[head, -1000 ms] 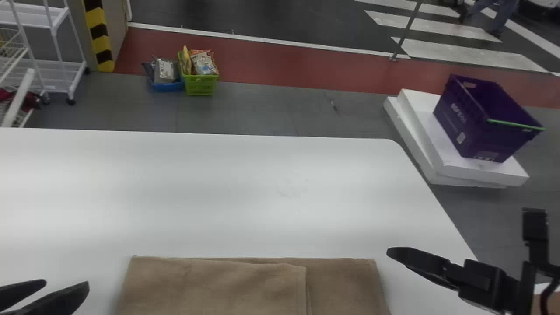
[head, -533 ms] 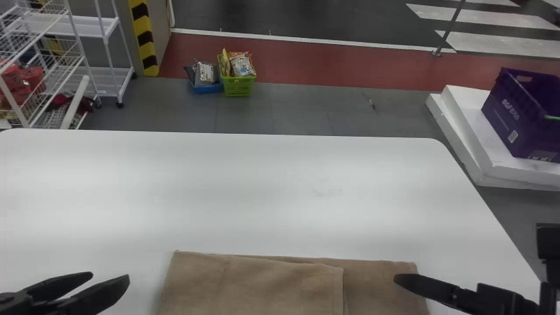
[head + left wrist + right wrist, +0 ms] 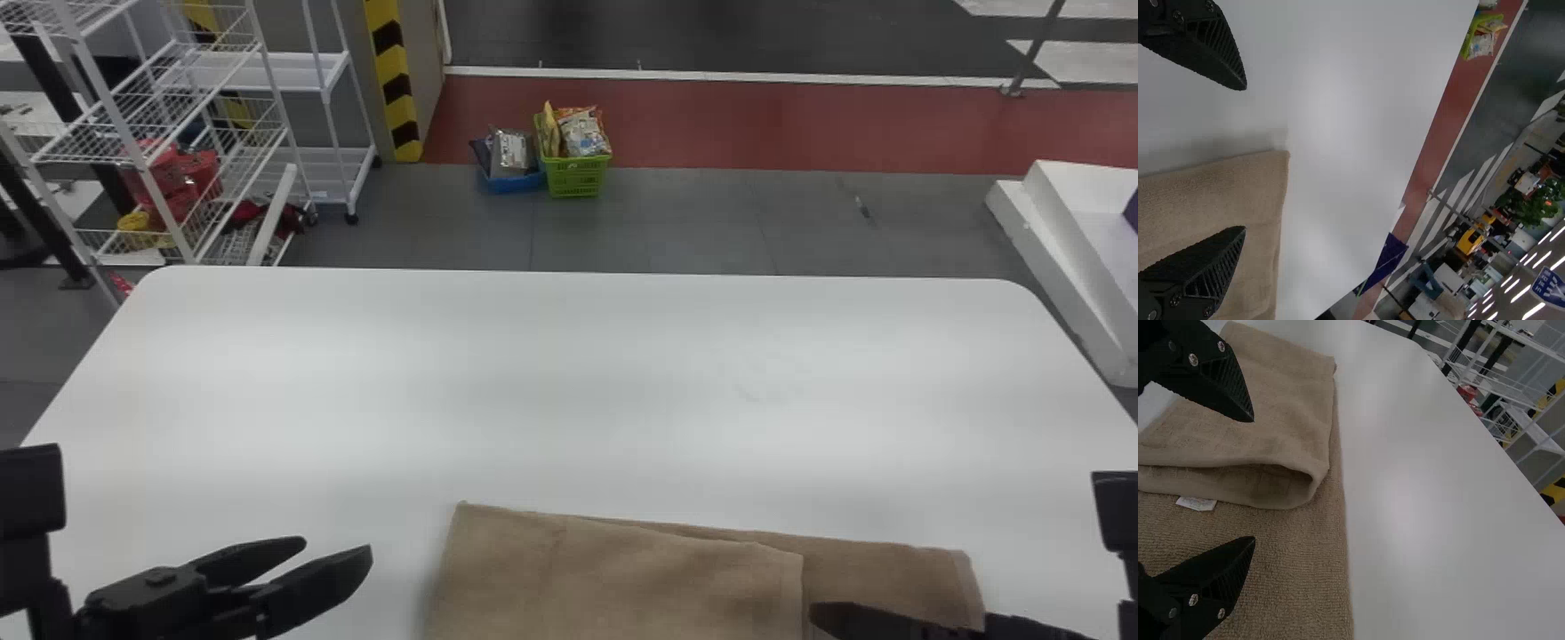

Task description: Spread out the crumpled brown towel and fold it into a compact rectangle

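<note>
Towel (image 3: 613, 578) lies part-folded toward the near edge of the tabletop (image 3: 533, 382). Right gripper (image 3: 1253, 480) has moved in over its right end, spread and empty; left gripper (image 3: 1245, 159), also released, waits off its left edge. Probably lining up the next fold.

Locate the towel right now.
Head view: the towel lies on the table at the bottom edge, mostly right of centre, with the left gripper to its left and the right gripper over its right end.
</note>
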Tool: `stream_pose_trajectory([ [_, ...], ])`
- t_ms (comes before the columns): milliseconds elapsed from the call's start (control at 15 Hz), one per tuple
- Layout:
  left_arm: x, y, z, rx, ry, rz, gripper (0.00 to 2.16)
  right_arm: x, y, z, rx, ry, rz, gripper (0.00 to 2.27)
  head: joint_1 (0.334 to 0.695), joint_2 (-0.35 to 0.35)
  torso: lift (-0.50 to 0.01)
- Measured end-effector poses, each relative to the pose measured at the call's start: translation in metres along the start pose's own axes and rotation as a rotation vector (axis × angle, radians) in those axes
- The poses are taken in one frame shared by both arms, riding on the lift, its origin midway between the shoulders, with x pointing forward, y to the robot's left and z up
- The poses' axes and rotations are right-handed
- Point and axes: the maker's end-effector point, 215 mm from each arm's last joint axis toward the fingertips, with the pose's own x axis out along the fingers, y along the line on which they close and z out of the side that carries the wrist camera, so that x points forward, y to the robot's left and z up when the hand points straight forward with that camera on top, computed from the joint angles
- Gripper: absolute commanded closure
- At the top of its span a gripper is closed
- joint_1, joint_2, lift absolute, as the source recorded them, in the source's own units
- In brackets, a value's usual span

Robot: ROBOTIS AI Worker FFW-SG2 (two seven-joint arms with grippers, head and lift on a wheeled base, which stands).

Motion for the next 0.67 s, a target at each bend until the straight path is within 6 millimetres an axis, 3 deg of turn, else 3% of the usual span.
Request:
stream_pose_trajectory([
  [600,0.001,0.002,0.0,0.005,-0.008,-0.008,0.07,0.018,0.007,-0.013,-0.03,0.052,-0.011,0.29,0.695,0.063,-0.127],
  [667,0.001,0.002,0.0,0.004,-0.007,-0.009,0.07,0.019,0.008,-0.013,-0.032,0.054,-0.009,0.41,0.695,0.065,-0.127],
])
